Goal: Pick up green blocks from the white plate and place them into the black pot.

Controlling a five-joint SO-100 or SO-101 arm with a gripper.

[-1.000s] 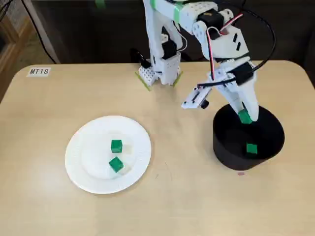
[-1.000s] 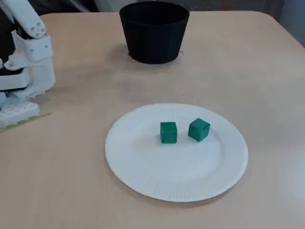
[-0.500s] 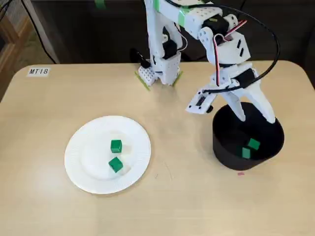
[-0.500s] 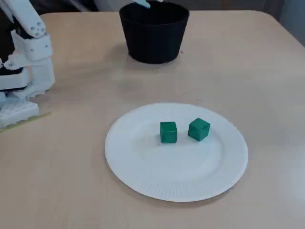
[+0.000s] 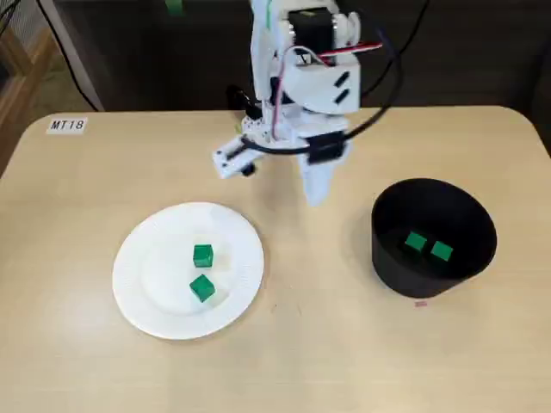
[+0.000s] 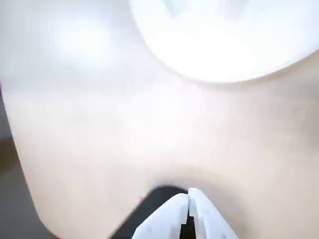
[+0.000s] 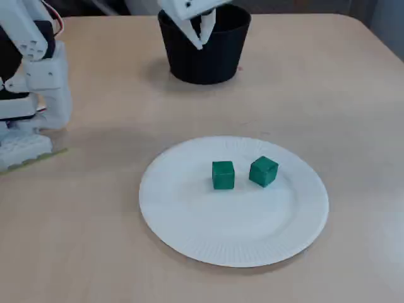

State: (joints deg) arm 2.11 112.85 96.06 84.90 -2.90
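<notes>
The jaws, closed and empty (tips together), are to be opened before being lowered astride the nearer green block (image 5: 203,255) ahead.

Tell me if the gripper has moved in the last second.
Yes. In a fixed view the gripper has swung left, from above the black pot to a spot between it and the white plate.

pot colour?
Black, the pot shows best in the fixed view from above, two green blocks inside.
</notes>
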